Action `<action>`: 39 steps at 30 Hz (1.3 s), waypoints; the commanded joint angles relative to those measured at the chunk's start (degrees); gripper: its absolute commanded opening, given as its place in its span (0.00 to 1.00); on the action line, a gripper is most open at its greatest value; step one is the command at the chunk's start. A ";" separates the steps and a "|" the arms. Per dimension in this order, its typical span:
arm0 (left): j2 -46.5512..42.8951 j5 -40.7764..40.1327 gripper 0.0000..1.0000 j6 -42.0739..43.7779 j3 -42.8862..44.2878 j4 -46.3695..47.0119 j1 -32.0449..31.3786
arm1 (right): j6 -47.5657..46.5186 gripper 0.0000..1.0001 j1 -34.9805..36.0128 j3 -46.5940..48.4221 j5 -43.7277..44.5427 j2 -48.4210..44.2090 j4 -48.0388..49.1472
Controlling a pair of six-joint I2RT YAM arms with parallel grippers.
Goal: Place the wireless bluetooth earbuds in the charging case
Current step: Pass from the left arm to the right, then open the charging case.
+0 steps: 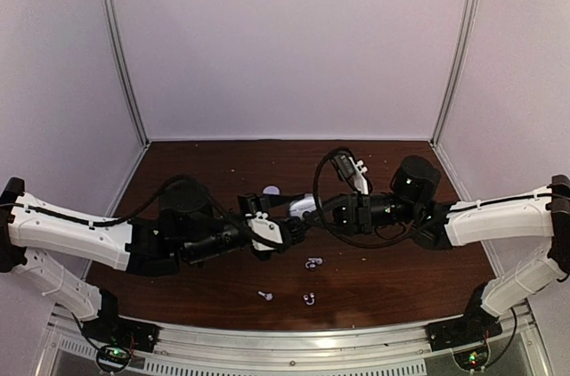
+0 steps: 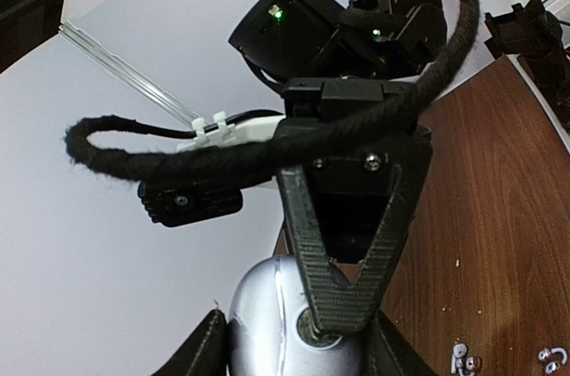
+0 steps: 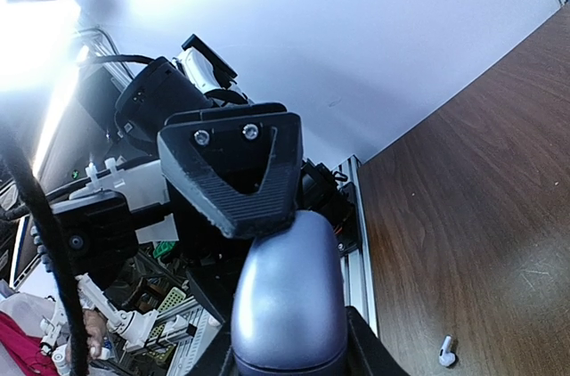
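Note:
A silver-blue rounded charging case (image 1: 303,206) is held above the table between both grippers, with its lid seam closed. My left gripper (image 1: 287,219) is shut on it; in the left wrist view the case (image 2: 267,322) sits between my own fingers (image 2: 201,349). My right gripper (image 1: 319,208) also grips it; in the right wrist view the case (image 3: 289,300) fills the space between its fingers (image 3: 360,351). Three tiny whitish earbuds lie on the brown table: one (image 1: 313,262) in the middle, two (image 1: 265,295) (image 1: 309,298) nearer the front. Two earbuds (image 2: 463,360) show in the left wrist view, one (image 3: 447,351) in the right wrist view.
A small white round thing (image 1: 271,189) lies on the table behind the left gripper. White walls close in the back and sides. A metal rail (image 1: 285,340) runs along the near edge. A looped black cable (image 1: 325,189) hangs over the right wrist.

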 commanded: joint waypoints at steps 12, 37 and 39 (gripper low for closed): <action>1.49 -1.17 0.35 -0.79 -0.06 3.40 0.44 | 2.54 0.38 -0.08 -1.05 1.25 0.63 7.93; -7.23 12.01 0.96 -21.52 -2.01 -1.83 5.25 | -20.95 0.22 -2.61 -0.08 4.90 -7.33 -13.59; -7.63 15.40 0.96 -29.45 -0.40 -3.66 8.47 | -24.32 0.22 -2.63 -0.60 5.81 -8.63 -15.62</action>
